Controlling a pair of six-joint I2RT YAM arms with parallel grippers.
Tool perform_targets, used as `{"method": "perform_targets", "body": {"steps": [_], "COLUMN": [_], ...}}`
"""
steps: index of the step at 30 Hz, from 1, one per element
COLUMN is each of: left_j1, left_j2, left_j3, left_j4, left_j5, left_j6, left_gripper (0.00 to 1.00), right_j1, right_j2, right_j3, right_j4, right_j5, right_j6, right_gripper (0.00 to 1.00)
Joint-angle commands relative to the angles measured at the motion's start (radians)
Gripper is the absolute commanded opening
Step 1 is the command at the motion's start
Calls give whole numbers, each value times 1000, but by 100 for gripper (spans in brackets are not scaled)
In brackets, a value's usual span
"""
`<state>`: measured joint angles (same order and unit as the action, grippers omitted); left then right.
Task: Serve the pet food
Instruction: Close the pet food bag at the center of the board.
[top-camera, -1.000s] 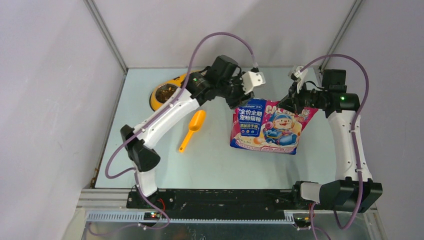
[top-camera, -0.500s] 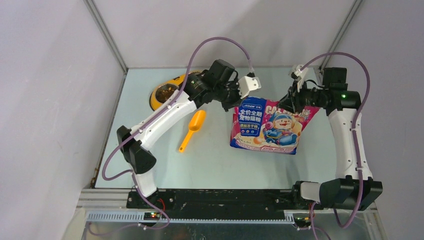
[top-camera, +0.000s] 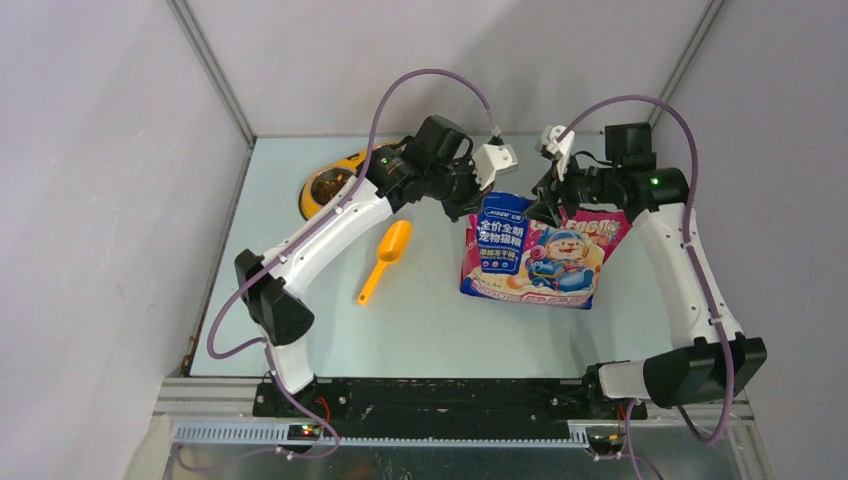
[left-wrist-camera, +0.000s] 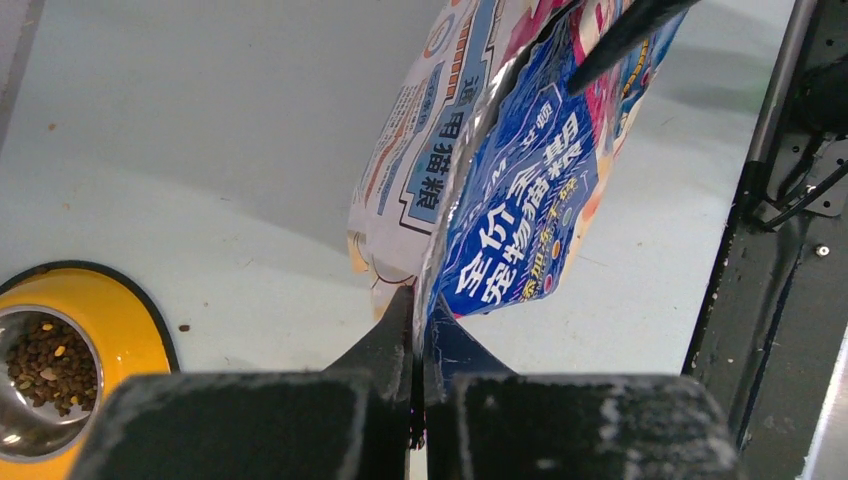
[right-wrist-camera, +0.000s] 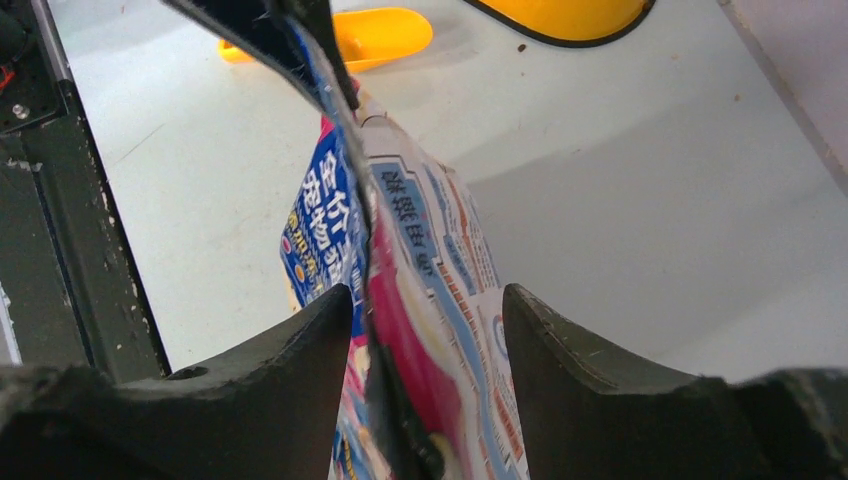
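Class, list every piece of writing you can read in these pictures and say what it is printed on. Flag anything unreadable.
"全价全期 宠物猫粮": white characters on the blue front panel of the pouch.
"用猫粮": blue characters down the pouch's white back, left wrist view.
Large pink letters on the pouch's front: creased, unreadable.
Remaining small print: too small to read.

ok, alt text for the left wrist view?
The left gripper is shut on the edge of a glossy blue-and-pink pet food pouch with Chinese text, held above a pale table. At lower left is a yellow feeder whose steel bowl holds brown kibble.
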<state>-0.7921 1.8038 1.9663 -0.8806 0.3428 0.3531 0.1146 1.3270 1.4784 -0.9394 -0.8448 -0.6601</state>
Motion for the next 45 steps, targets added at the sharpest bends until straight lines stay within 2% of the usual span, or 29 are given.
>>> {"method": "perform_targets", "body": {"steps": [1,3,7,9,10,16,17,18,19,21,23,26,35,37,41,42,44,45], "left_j1": [15,17,20,21,21,24,25,25,26,29,29,30,30,30,30,31,31,30], "left_j2": [-9,-10,-9,-8,-8,-14,-16,-18,-20,-21,-21,-19,-19,-20,-22,-23,-23,-23], "left_j3": [49,50,56,58,58,50,48,47,46,45,43,43,44,42,40,38,39,39], "left_j4": [74,75,77,76,76,71,70,71,71,72,74,76,82,81,81,81,80,80], "left_j5": [24,31,44,46,47,50,51,51,51,52,53,55,60,61,61,61,62,63], "left_j6": [-50,-55,-63,-65,-67,-66,-67,-68,-68,-71,-72,-76,-87,-88,-85,-85,-85,-84], "left_gripper": [0,0,0,0,0,0,0,0,0,0,0,0,0,0,0,0,0,0], "right_j1": [30,45,68,72,72,60,60,60,62,64,66,66,74,73,70,69,66,64], "right_j2": [43,44,16,-4,-16,-67,-79,-84,-93,-99,-101,-103,-99,-91,-84,-86,-90,-92], "right_j3": [63,54,10,-6,-11,-16,-16,-15,-15,-15,-15,-18,-24,-25,-27,-26,-27,-27], "right_j4": [42,46,101,143,152,204,198,191,169,134,101,75,30,25,33,43,66,85], "right_j5": [23,49,145,190,218,321,327,340,353,371,389,409,421,427,444,456,478,488], "right_j6": [23,21,33,52,57,96,83,64,42,6,-19,-37,-60,-60,-50,-42,-29,-18], "right_gripper": [56,48,24,3,0,0,2,10,26,38,44,46,46,43,22,12,0,0]}}
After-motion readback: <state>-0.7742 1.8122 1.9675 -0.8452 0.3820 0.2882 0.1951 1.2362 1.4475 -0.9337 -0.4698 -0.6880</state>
